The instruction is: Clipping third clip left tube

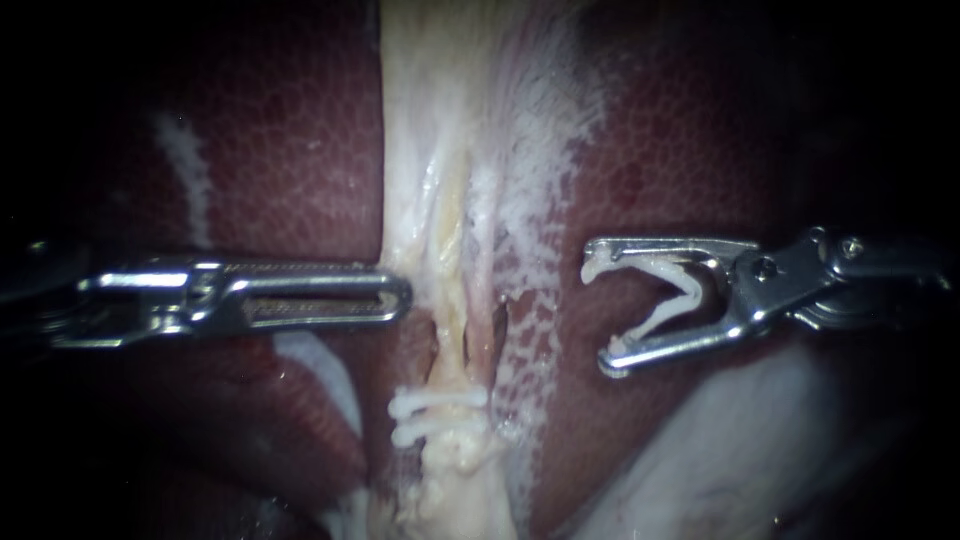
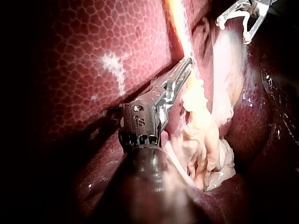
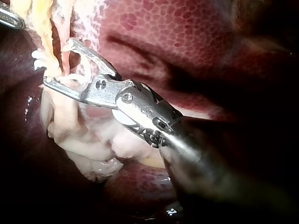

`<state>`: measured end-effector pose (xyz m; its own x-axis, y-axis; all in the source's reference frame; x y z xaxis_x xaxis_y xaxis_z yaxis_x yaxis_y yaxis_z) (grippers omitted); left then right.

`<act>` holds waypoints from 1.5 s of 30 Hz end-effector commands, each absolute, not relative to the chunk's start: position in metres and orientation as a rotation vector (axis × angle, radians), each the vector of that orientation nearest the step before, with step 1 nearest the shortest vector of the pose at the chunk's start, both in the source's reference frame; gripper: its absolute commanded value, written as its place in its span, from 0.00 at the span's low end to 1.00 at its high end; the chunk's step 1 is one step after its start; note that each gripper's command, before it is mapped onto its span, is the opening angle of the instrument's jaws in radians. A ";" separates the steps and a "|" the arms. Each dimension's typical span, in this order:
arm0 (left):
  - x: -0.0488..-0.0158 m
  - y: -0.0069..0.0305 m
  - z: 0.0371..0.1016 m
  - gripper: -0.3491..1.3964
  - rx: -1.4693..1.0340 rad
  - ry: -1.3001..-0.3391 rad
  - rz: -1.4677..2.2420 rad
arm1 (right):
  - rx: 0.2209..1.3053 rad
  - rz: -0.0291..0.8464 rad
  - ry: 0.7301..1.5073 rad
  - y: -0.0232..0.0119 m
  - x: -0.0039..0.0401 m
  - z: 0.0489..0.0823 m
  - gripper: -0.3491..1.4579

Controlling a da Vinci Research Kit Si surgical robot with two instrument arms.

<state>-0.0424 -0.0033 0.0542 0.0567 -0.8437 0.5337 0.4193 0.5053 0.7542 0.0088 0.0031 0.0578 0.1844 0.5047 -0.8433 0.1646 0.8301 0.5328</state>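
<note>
- Endoscope: left instrument (image 1: 398, 296) lies level, shaft in from left. Jaws pressed together, tip gripping edge of pale tissue (image 1: 420, 150) just left of left tube (image 1: 452, 325). Right instrument (image 1: 600, 312) level from right, jaws spread wide w/ white clip (image 1: 655, 266) held between them, apart from tube. Two clips (image 1: 440, 400) cross tube nearer. Liver (image 1: 290, 130) both sides.
- L wrist: left instrument (image 2: 183, 70) slants over liver, jaws together; right instrument (image 2: 233, 18) well ahead.
- R wrist: right instrument (image 3: 58, 62) slants toward tube; contact w/ tube can't tell.
</note>
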 end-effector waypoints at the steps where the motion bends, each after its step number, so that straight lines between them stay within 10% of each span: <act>1: -0.0424 -0.0033 0.0542 0.00 0.458 -1.152 -1.010 | 0.589 0.260 1.386 0.0031 0.0088 0.0578 0.52; 27: -0.0388 -0.0007 0.0475 0.00 0.458 -1.180 -1.038 | 0.668 0.278 1.379 -0.0038 0.0210 0.0670 0.52; 45: -0.0387 -0.0007 0.0475 0.00 0.459 -1.181 -1.037 | 0.748 0.278 1.380 -0.0043 0.0237 0.0657 0.52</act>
